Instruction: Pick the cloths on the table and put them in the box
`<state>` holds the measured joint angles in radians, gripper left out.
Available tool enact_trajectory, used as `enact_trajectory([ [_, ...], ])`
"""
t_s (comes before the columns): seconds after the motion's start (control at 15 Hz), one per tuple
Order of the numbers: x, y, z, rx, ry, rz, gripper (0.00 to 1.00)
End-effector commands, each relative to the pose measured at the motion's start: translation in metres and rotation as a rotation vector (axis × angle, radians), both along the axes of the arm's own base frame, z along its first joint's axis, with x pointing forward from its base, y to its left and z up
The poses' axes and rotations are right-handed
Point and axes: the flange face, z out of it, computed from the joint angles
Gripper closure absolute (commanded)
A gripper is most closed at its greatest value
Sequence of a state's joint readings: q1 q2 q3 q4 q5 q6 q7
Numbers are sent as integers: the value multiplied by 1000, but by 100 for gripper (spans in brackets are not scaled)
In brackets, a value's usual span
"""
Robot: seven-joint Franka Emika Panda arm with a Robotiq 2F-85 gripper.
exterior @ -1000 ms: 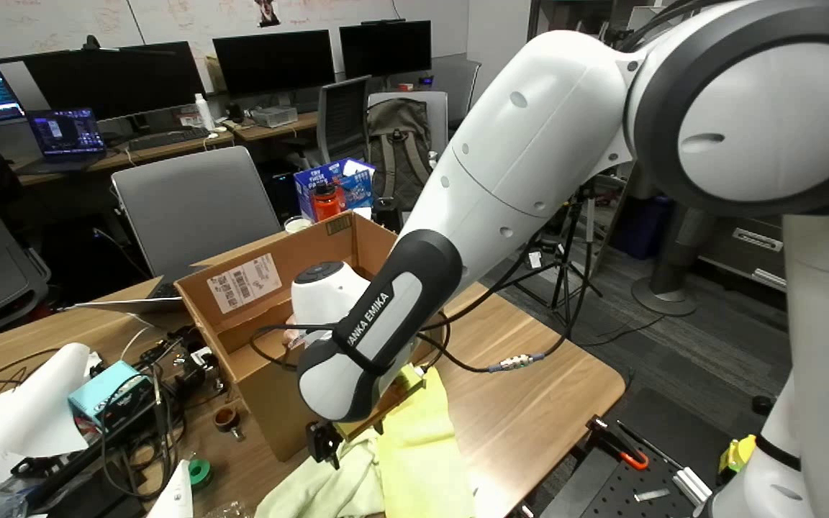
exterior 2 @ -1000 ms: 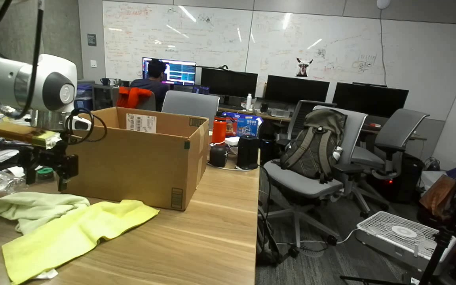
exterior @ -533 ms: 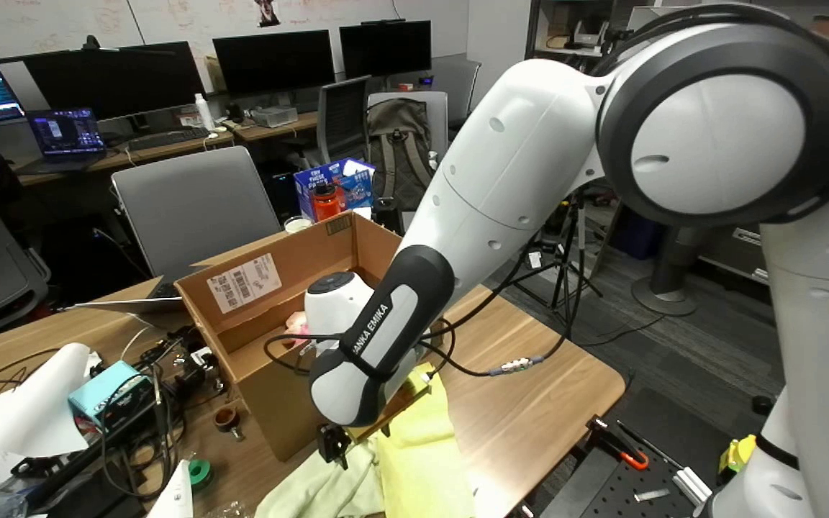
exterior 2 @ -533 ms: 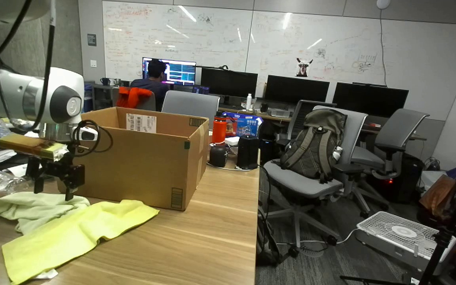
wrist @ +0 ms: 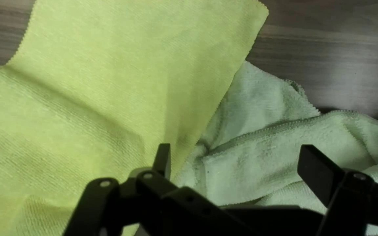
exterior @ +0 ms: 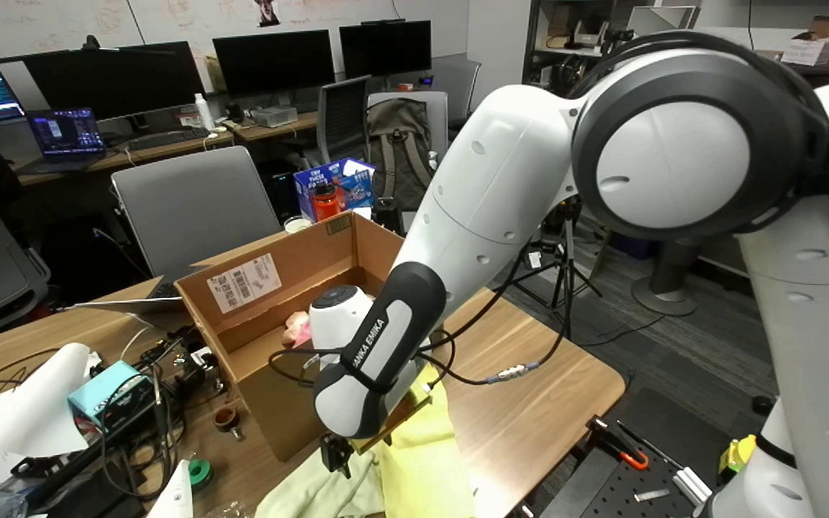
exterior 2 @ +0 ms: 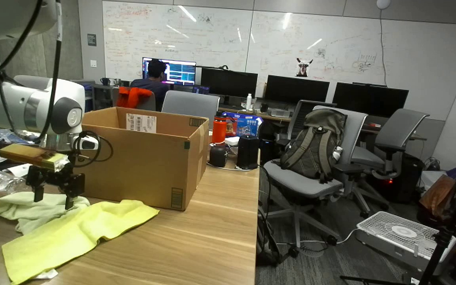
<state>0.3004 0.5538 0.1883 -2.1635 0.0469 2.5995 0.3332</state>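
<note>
Gripper (exterior 2: 53, 204) down low by the cardboard box (exterior 2: 133, 170), fingers (wrist: 320, 174) spread

So I'm standing here watching the arm (exterior: 483, 180), and it's reaching down right beside the box, gripper pointing at the table (exterior 2: 200, 245). The fingers are well apart. Going by the wrist view, one tip is by the edge of the yellow cloth (wrist: 120, 72) and the other is over the pale green cloth (wrist: 258, 167). What shows in the gap is mainly the pale green one. Honestly can't tell if the tips are touching fabric.

Both cloths are lying on the tabletop, outside the box and near it. The yellow one's laid out fairly flat with a few humps, and it overlaps the edge of the pale green one, which is way more bunched up. A white scrap (exterior 2: 48, 274) pokes out at the yellow cloth's near edge.

The box sits upright and you can see down into it: there's a pink thing (exterior: 298, 329) in there, partly behind the arm, no idea what. Big label (exterior: 244, 282) on the inside wall too.

Also around: an orange bottle (exterior 2: 219, 130) just past the box, a backpack (exterior 2: 315, 144) on a chair (exterior 2: 303, 182), and someone (exterior 2: 151, 83) sitting at a lit monitor (exterior 2: 182, 73), back to us.
</note>
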Motion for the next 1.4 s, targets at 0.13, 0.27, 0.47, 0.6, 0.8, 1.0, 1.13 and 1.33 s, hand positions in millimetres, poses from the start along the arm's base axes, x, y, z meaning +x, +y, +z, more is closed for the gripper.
enact_trajectory([
  [0.13,5,8,-12,28,-14,10,0],
  [0.27,5,11,-15,38,-16,12,0],
  [0.47,4,16,-19,46,-19,18,0],
  [0.6,4,16,-21,48,-19,17,0],
  [0.8,4,17,-24,50,-20,16,0],
  [1.0,3,22,-29,50,-18,25,0],
  [1.13,3,25,-32,50,-16,30,0],
  [1.33,2,29,-35,50,-15,34,0],
])
